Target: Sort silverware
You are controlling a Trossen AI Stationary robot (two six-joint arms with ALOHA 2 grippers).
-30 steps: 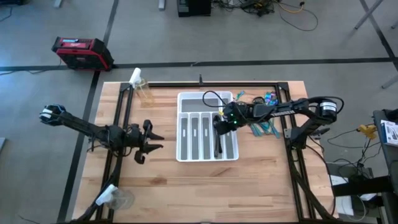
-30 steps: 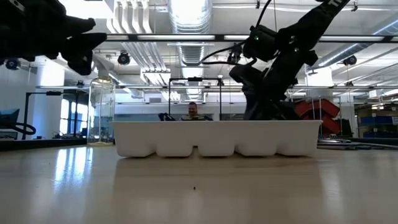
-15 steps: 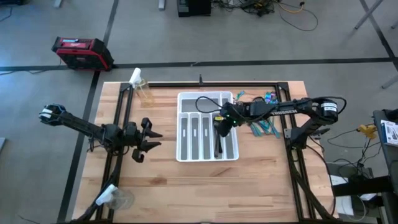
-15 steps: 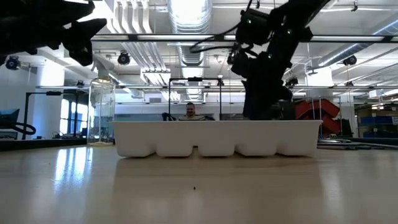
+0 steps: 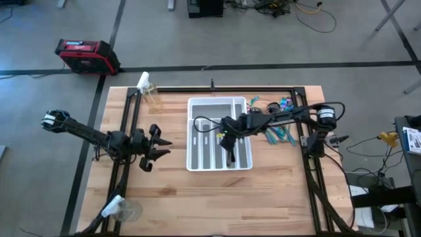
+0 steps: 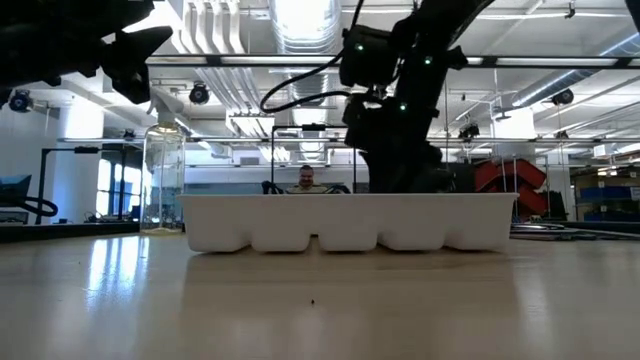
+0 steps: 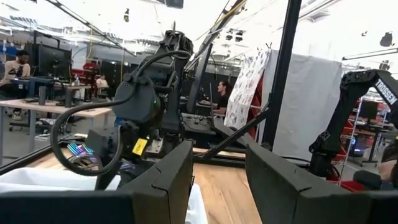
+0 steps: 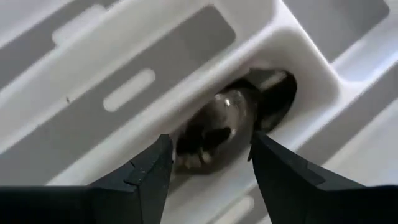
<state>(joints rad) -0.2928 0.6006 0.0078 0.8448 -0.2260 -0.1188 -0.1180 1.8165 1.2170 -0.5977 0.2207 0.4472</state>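
Observation:
A white compartmented tray (image 5: 196, 105) stands mid-table. A dark spoon (image 5: 230, 155) lies along one long compartment toward the tray's right, its shiny bowl (image 8: 219, 122) at the compartment's rounded end. My right gripper (image 5: 227, 134) hovers open over the tray, fingers on either side of that bowl (image 8: 208, 168) without touching it. More iridescent silverware (image 5: 279, 135) lies in a loose pile on the table right of the tray, and some (image 5: 284, 103) lies farther back. My left gripper (image 5: 160, 147) waits open left of the tray.
A spray bottle (image 5: 148, 90) stands at the far left corner and another stands near the left front. Black frame rails (image 5: 129, 125) run along the table's left, far and right sides. A person (image 6: 307, 180) sits beyond the table.
My right gripper has moved toward the table's left edge over the tray, staying above it. The dark spoon has stayed where it lies in its compartment.

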